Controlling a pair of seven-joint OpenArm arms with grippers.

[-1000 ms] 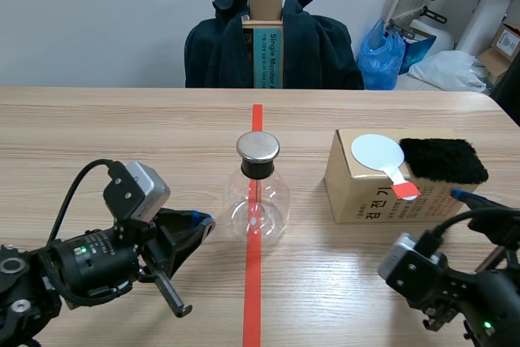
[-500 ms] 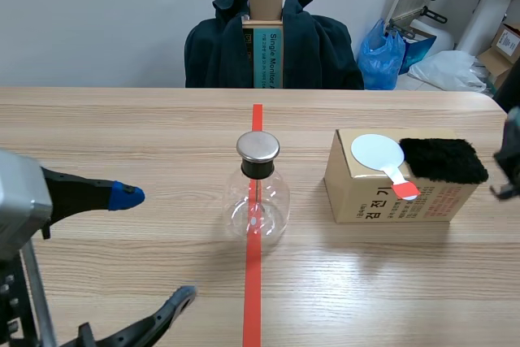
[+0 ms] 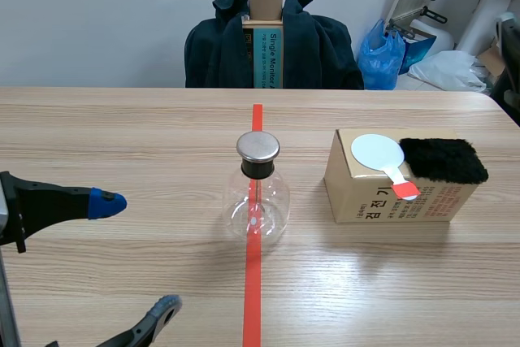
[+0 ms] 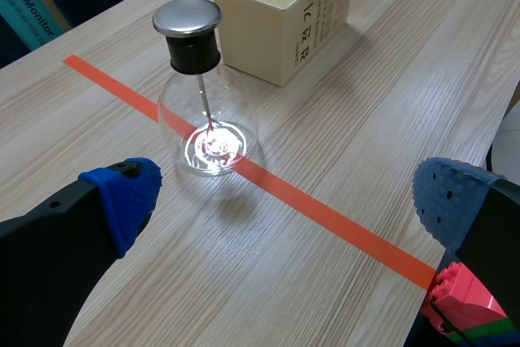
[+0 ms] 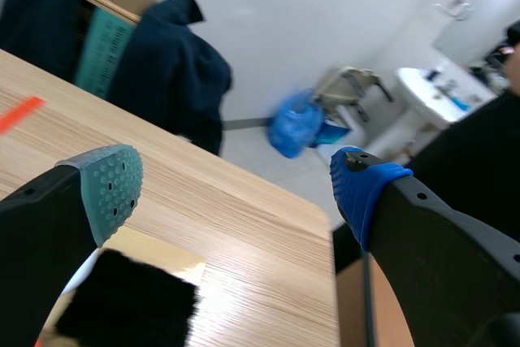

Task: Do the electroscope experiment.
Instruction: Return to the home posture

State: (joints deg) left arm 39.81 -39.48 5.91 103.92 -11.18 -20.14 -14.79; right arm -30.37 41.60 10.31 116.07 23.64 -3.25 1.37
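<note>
The electroscope, a clear glass flask with a metal cap, stands on the red tape line. To its right a cardboard box carries a white disc paddle with a red handle and a black fur pad. My left gripper is open at the table's near left, well short of the flask, with nothing between its fingers. My right gripper is open and raised above the fur pad and box, holding nothing.
Across the table a chair draped with a dark jacket holds a tall cardboard box. A blue bag and clutter lie on the floor beyond the table's far right corner. A red and green block shows by my left gripper's right finger.
Both arms have lifted from low on the table. The left gripper has spread wide open. The right arm has swung up and out of the scene's lower right.
</note>
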